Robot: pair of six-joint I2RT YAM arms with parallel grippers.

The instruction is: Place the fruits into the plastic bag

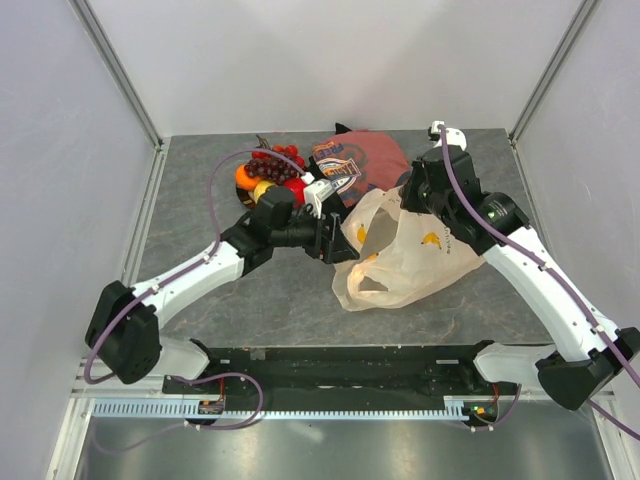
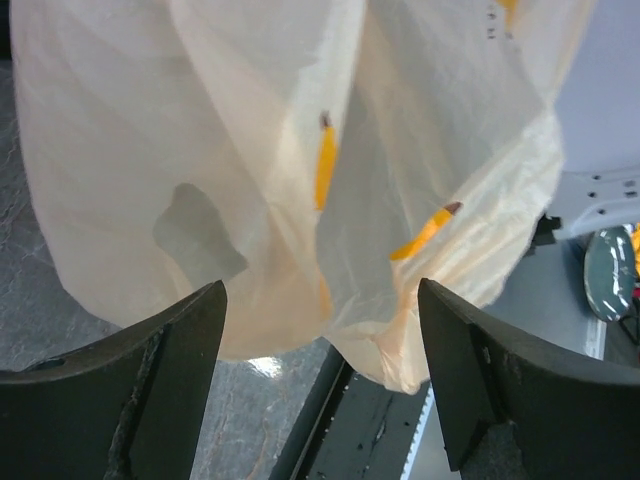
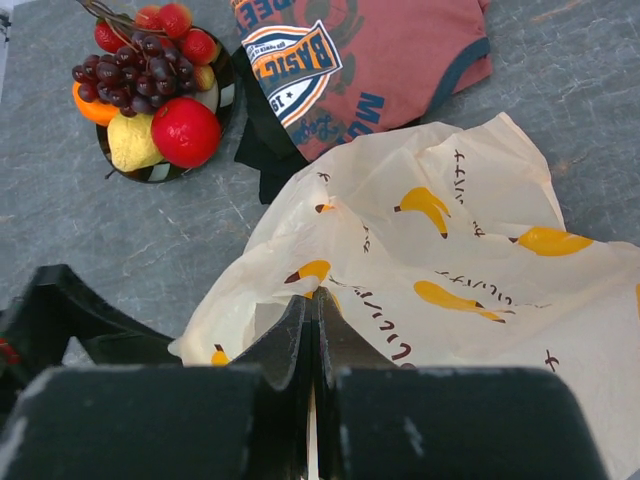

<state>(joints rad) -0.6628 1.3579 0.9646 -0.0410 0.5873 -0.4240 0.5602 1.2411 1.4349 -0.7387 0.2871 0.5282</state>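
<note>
The fruits lie heaped on a dark plate (image 1: 246, 196) at the back left: red apple (image 3: 185, 132), orange (image 3: 90, 106), yellow pear (image 3: 134, 144), purple grapes (image 3: 125, 76) and red berries (image 3: 176, 19). They also show in the top view (image 1: 270, 170). The cream plastic bag (image 1: 410, 255) with banana prints lies mid-table. My right gripper (image 3: 315, 298) is shut on the bag's upper edge (image 3: 450, 260) and holds it lifted. My left gripper (image 2: 320, 300) is open, its jaws wide apart just at the bag's left side (image 2: 250, 150), not closed on it.
A red printed cloth (image 1: 360, 158) lies folded behind the bag, between the plate and my right arm; it also shows in the right wrist view (image 3: 380, 50). The black base rail (image 1: 340, 365) runs along the near edge. White walls enclose the table.
</note>
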